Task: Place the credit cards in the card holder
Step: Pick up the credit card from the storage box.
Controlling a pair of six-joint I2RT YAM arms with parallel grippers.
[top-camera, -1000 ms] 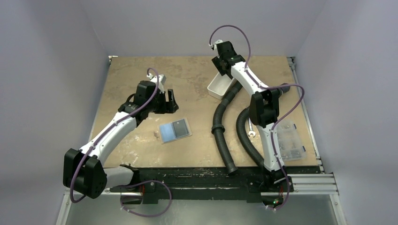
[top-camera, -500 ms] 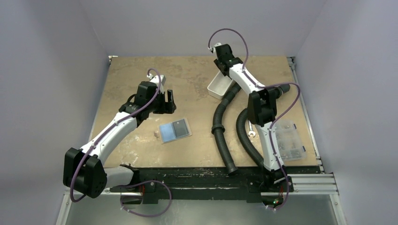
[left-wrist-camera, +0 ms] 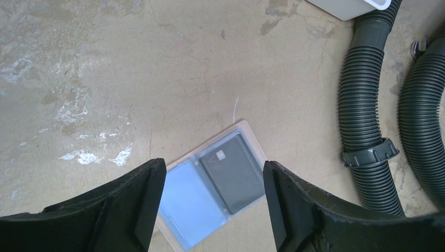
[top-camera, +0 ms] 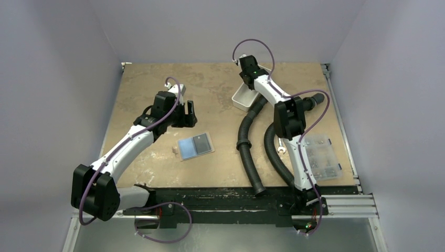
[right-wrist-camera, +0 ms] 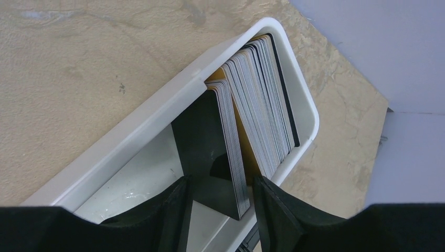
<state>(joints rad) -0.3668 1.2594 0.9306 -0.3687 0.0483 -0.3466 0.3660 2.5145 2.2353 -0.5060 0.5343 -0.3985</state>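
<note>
Right gripper (right-wrist-camera: pixel 223 210): jaws partly open, astride the lower corner of the front cards (right-wrist-camera: pixel 210 152) in the tray (right-wrist-camera: pixel 157 121). It grips nothing that I can see.
Left gripper (left-wrist-camera: pixel 212 167): jaws wide open and empty, hanging above the holder (left-wrist-camera: pixel 251 137).
Holder: lies open and flat on the table (top-camera: pixel 210 79), well apart from the tray. A blue card (left-wrist-camera: pixel 186 202) sits in one pocket and a black card (left-wrist-camera: pixel 233 176) in the other.
Risk, bundle: the jaws span several cards, so closing here would likely lift a clump, not one.
Risk, slip: the cards are slick and held only by a corner. One could pivot or fan out and drop on the way over.
Risk, tray: it looks light. A card catching on its wall could tip or drag it.
Risk, holder: it lies loose. Pushing a card in could slide it unless the left gripper pins it. Both pockets already show a card, so another may jam.
Cards: thin, stiff, glossy rectangles standing on edge and leaning. Pale edges, a black face in front, an orange-tan one (right-wrist-camera: pixel 242 131) showing behind.
Tray: smooth white plastic with rounded corners.
Holder make: tan rim with a pale, see-through lining.
Table: rough, stained board.
Hoses (left-wrist-camera: pixel 362 105): black, ribbed and bendy, lying to the right of the holder.
</note>
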